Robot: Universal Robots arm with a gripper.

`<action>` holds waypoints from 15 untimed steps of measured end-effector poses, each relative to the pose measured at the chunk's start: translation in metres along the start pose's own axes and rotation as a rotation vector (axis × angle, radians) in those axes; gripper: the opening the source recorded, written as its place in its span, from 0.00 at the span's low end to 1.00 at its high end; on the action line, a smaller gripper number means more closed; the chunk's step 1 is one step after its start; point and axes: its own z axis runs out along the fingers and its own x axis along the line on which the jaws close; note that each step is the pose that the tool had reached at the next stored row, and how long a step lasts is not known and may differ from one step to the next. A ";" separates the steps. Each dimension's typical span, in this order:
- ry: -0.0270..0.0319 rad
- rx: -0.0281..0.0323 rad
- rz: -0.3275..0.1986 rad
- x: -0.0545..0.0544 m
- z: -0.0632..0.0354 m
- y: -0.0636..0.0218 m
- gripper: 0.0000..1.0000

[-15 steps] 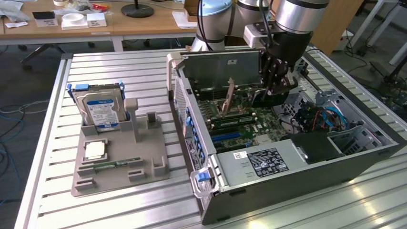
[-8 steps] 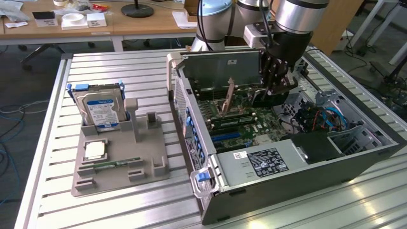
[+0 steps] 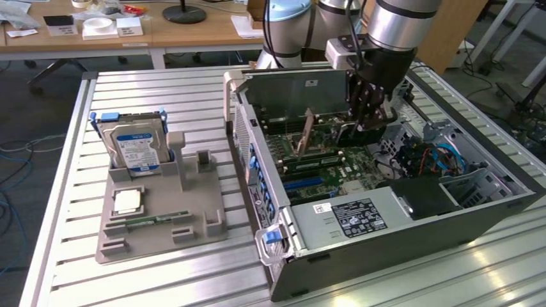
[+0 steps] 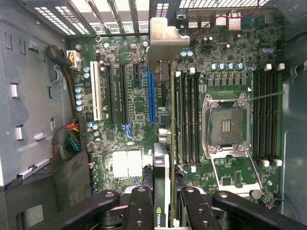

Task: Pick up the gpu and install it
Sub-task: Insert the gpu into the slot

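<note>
The slatted table (image 3: 153, 281) carries the open computer case (image 3: 384, 249), which takes up the exterior view's right half, and a grey parts tray (image 3: 162, 224) at the exterior view's left, where a hard drive (image 3: 137, 150) stands upright. Inside the case lies the motherboard (image 4: 124, 86). My claw (image 3: 369, 105) hangs over it, in the upper right of centre of the exterior frame. It is clamped on the gpu (image 4: 162, 167), which I hold edge-on between my fingers (image 4: 141, 206), metal bracket (image 4: 163, 40) toward the case's rear grille. I judge the step in hand to be installation: the card is already lifted and brought over the board, but not seated. In the wrist view the card runs parallel to the long blue slot (image 4: 151, 96) and reads as just beside it, on the memory-socket side. How high it hangs above the board I cannot tell. Seating calls for the card's lower edge squarely over that slot, bracket meeting the rear opening, then a straight, even press.
</note>
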 end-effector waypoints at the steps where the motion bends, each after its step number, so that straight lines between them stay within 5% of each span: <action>1: 0.0000 0.0000 0.000 0.000 0.0009 0.0000 0.27; 15: 0.0003 0.0002 0.000 0.000 0.0040 0.0039 0.27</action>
